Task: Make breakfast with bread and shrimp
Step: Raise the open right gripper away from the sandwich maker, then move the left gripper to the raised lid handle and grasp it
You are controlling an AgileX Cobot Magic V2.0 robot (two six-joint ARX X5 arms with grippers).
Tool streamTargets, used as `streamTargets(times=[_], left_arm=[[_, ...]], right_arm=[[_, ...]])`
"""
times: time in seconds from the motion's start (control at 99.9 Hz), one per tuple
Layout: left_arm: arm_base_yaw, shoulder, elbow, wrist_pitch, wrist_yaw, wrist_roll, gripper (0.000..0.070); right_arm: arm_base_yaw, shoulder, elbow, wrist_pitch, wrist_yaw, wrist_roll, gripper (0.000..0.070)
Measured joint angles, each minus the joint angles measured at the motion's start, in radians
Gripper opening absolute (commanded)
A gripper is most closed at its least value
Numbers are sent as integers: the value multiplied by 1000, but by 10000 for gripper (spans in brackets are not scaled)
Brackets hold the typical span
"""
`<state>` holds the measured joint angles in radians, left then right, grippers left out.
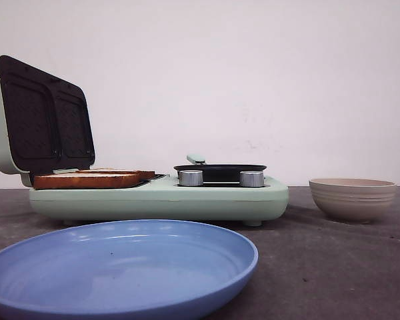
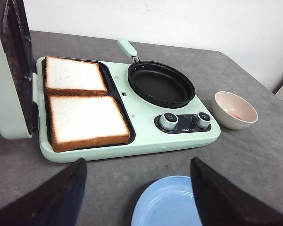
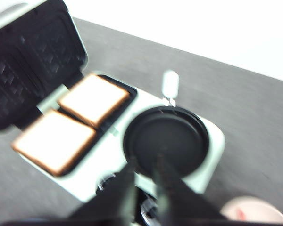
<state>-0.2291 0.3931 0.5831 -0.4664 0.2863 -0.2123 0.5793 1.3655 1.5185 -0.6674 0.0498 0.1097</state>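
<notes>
Two slices of bread [image 2: 87, 120] [image 2: 73, 75] lie side by side on the left plate of the mint-green breakfast maker [image 1: 160, 198]; the front view shows their brown crust [image 1: 87, 180]. A pink-orange bit, the shrimp [image 2: 234, 114], shows inside the beige bowl [image 2: 221, 118] to the right of the maker. My left gripper [image 2: 139, 197] is open wide, high over the table, back from the maker, with nothing between its fingers. My right gripper [image 3: 145, 162], blurred, hangs above the black pan [image 3: 167, 139], fingers almost together and empty. Neither gripper appears in the front view.
The maker's lid [image 1: 40, 117] stands open at the left. Its small black pan [image 1: 220, 170] is empty, with two silver knobs [image 1: 191, 178] in front. A blue plate [image 1: 120, 267] lies nearest the front table edge. The beige bowl [image 1: 353, 199] stands at the right.
</notes>
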Motion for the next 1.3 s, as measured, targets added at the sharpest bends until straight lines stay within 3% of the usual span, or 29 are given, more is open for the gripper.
streamTargets(times=[0.34,0.58,0.66,1.031,1.301], left_arm=[[0,0,0,0,-27,0,365],[0,0,0,6,-60,-24,369],[0,0,0,13,-71,-51,416],[2,101,64,-9,-74,-146,487],[92,368,393,-109,-74,-87,487]], right_arm=[[9,-340,-521,173,-1,4,1],[15,-566,-806,241,-19,85,0],[24,-633,-871,263,-24,117,1],[47,-803,-1017,262,-32,214,0],[47,-803,-1017,261,-32,213,1]])
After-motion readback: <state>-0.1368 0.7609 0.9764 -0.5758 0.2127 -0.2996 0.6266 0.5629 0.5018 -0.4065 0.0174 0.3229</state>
